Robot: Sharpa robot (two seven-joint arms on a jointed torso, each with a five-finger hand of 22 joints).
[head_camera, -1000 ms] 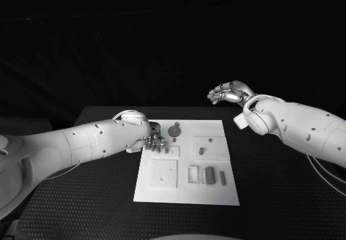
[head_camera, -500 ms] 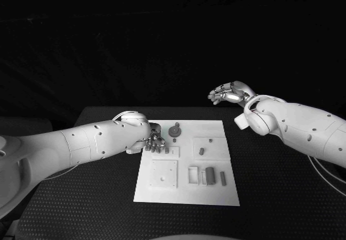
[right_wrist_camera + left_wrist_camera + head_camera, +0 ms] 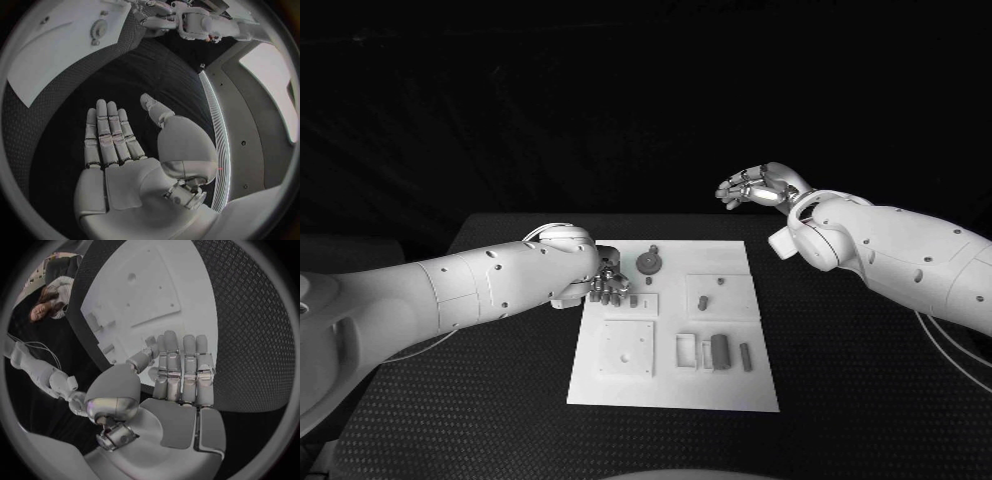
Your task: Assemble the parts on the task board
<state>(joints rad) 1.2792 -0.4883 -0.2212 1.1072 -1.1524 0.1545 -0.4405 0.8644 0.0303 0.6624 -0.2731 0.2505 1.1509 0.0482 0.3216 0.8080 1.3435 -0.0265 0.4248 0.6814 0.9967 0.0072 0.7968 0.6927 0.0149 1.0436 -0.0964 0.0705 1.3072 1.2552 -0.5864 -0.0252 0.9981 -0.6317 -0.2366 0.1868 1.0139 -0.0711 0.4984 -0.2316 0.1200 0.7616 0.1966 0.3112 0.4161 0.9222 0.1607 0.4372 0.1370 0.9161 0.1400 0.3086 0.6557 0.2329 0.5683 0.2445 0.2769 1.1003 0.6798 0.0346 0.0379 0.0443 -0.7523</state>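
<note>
Comparing with the picture of a second ago, almost nothing has moved. The left hand [image 3: 607,285] stays low over the far left part of the white board [image 3: 672,385], fingers straight and side by side, holding nothing. The right hand [image 3: 759,186] stays raised beyond the table (well apart from the board), fingers loosely curled, empty. The small parts [image 3: 718,350] lie on the board as before.

Parts [image 3: 718,351] on task board [image 3: 672,390], table [image 3: 473,420] beneath
</note>
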